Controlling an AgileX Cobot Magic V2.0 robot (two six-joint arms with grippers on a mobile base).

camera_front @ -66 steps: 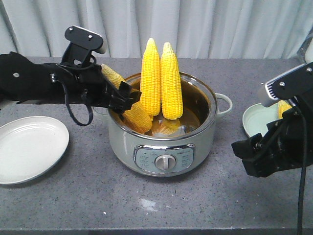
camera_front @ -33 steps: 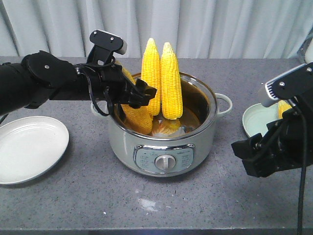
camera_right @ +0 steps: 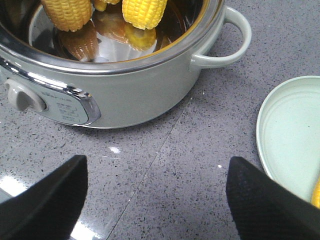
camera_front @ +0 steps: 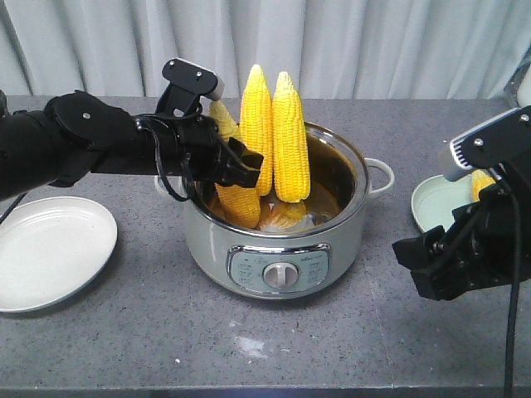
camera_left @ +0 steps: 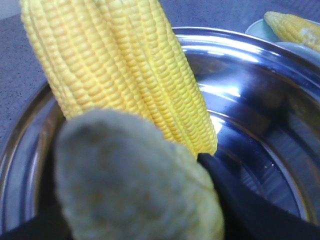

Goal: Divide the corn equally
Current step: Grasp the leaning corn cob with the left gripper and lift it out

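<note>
Two corn cobs (camera_front: 255,133) (camera_front: 290,141) stand upright in the pale green cooker pot (camera_front: 282,240). A third cob (camera_front: 236,199) leans against the pot's left rim, and my left gripper (camera_front: 236,166) is shut around its middle. In the left wrist view that held cob (camera_left: 135,180) fills the foreground as a blur between the dark fingers (camera_left: 235,200), with the upright pair (camera_left: 160,75) behind it. Another cob (camera_front: 481,181) lies on the right plate (camera_front: 436,203), partly hidden by my right arm. My right gripper (camera_right: 155,195) hangs open over bare table, in front and to the right of the pot.
A white empty plate (camera_front: 50,249) sits at the left near the table's front. The pot has a side handle (camera_right: 235,35) facing the right plate (camera_right: 290,130) and a control knob (camera_front: 280,274) in front. Curtains hang behind the grey stone table.
My left gripper reached right over the pot's rim and closed around the leaning cob, whose tip has swung right and more upright. The right arm has not moved.
</note>
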